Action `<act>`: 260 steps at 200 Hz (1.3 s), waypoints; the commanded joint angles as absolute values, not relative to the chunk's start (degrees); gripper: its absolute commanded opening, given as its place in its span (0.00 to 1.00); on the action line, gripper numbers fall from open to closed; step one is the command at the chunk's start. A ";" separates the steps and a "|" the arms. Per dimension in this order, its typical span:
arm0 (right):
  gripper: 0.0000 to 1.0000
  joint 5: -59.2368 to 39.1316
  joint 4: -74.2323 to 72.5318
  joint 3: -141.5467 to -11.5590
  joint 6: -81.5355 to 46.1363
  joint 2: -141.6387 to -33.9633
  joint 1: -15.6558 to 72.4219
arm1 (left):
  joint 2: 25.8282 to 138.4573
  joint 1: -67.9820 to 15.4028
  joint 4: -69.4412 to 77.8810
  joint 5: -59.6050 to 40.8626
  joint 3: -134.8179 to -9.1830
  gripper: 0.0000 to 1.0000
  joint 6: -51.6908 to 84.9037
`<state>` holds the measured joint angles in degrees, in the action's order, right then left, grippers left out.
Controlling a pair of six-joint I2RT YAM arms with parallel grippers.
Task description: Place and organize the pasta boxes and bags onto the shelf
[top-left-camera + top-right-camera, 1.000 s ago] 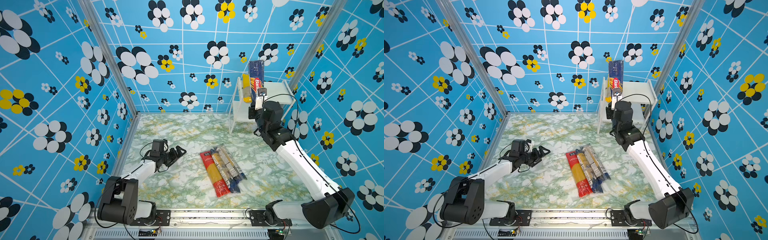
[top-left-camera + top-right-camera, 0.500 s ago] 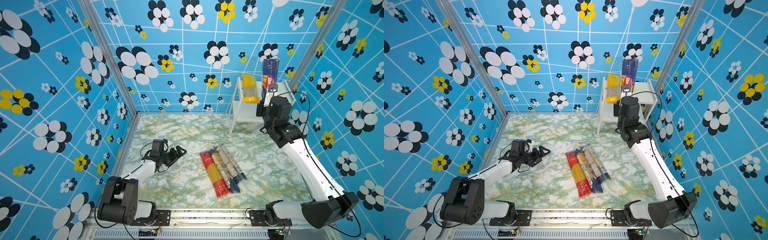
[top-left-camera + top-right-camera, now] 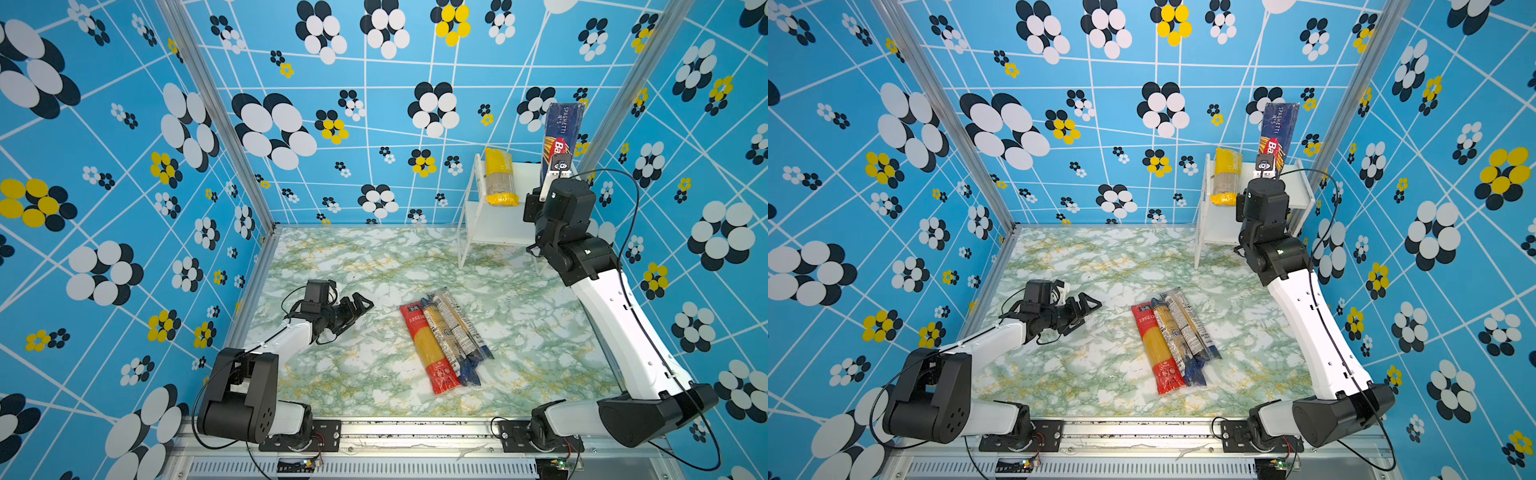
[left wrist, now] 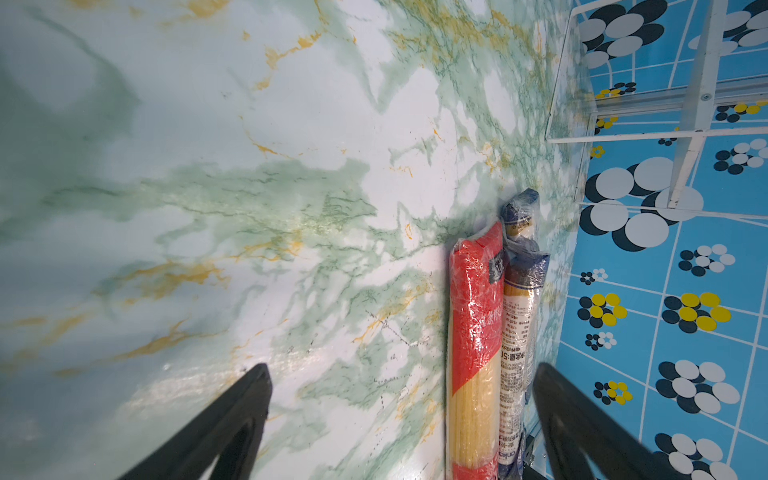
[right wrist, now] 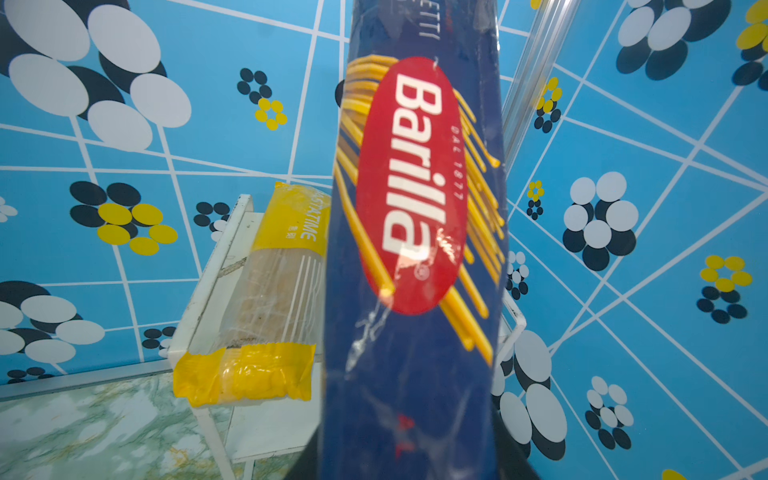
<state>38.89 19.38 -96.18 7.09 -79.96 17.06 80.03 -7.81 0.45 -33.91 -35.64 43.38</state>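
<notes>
**A:** Where is the dark blue Barilla pack (image 3: 562,129)?

**B:** Upright and leaning a little, over the right part of the top board of the shelf (image 3: 496,226). The right gripper (image 3: 557,165) is clenched on its lower part. (The pack's bottom end is hidden behind the gripper and wrist, so I cannot tell whether it touches the board.)

**A:** And where does the shelf stand?

**B:** In the back right corner of the marble table (image 3: 340,257), against the flowered blue wall (image 3: 374,124).

**A:** Is anything crowding that spot?

**B:** The yellow pack (image 3: 500,178) lies flat along the left part of the same board, with its near end at the front edge. In the right wrist view the blue pack is just beside it and covers one of its long edges. A thin white frame rail runs along the board's right side, close to the blue pack.

**A:** What about the other packs?

**B:** They lie on the table, toward the middle. The red pack (image 3: 428,351), a clear pack (image 3: 449,340) and a second clear pack (image 3: 463,326) are side by side, touching and slanted.

**A:** And the left gripper (image 3: 360,305)?

**B:** It is low over the table to the left of those three and points toward them. Its jaws are spread wide with nothing between them, and it is apart from the red pack. The right arm runs along the table's right side, away from the packs.
</notes>
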 commanded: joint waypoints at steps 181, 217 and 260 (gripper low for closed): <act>0.00 47.57 13.27 -98.96 13.69 -82.22 16.59 | 81.83 -7.36 1.41 -34.83 -36.52 0.99 41.98; 0.00 48.20 12.94 -99.14 14.49 -83.27 16.52 | 81.74 -7.33 1.22 -34.79 -36.58 0.99 41.89; 0.00 48.90 12.50 -99.40 15.18 -84.00 16.44 | 82.10 -7.32 1.13 -34.80 -36.89 0.99 41.75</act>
